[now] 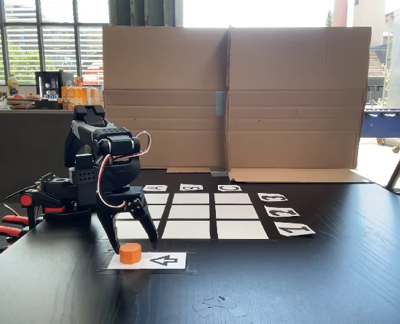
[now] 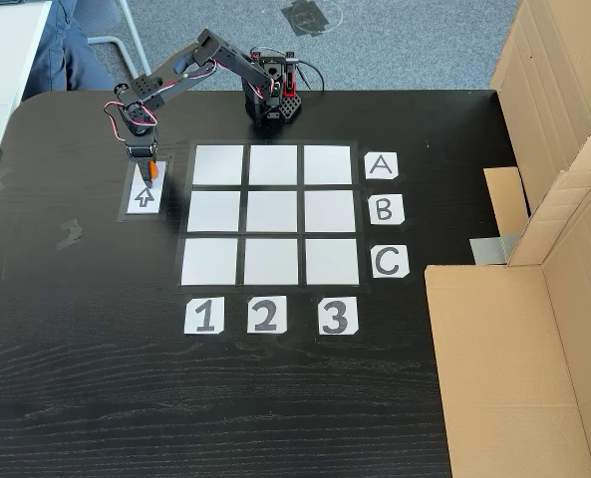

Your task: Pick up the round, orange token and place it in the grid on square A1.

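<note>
The round orange token (image 1: pixel 130 253) sits on the left end of a white card with a black arrow (image 1: pixel 164 260), near the table's front in a fixed view. My gripper (image 1: pixel 133 247) points straight down over it and is open, one black finger on each side of the token and the tips down near its top. From above, the gripper (image 2: pixel 147 167) covers most of the token (image 2: pixel 151 177). The grid (image 2: pixel 272 215) lies just beside the card. Square A1 (image 2: pixel 218 165) is the bare white corner cell nearest the card, and it is partly behind my fingers as square A1 (image 1: pixel 128 231).
A tall cardboard wall (image 1: pixel 233 94) stands behind the grid, and the same cardboard (image 2: pixel 564 199) is along the right side from above. The arm's base (image 2: pixel 272 100) is at the table's far edge, and red clamps (image 1: pixel 7 226) are at the left edge.
</note>
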{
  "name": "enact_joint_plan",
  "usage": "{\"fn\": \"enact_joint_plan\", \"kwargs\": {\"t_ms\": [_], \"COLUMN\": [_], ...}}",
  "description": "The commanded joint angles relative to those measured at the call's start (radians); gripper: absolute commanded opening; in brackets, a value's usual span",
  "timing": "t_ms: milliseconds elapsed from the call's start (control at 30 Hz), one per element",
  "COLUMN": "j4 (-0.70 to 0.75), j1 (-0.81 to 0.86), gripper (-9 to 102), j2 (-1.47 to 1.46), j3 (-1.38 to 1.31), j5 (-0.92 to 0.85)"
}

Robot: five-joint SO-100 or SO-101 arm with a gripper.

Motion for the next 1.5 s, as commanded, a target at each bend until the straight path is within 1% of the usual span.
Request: {"fn": "enact_joint_plan", "kwargs": {"t_ms": [0, 467, 800, 1067, 1467], "j4": [-0.003, -0.006, -0.006, -0.006, -0.006], "j1": [-0.008, -0.003, 0.002, 0.005, 0.023], "gripper": [30, 29, 23, 20, 20], "j2": [0.005, -0.021, -0.026, -0.04, -0.043], "j3": [-0.044, -0.06, -0.075, -0.094, -0.129], "j5": [0.014, 0.014, 0.014, 0.014, 0.014]}}
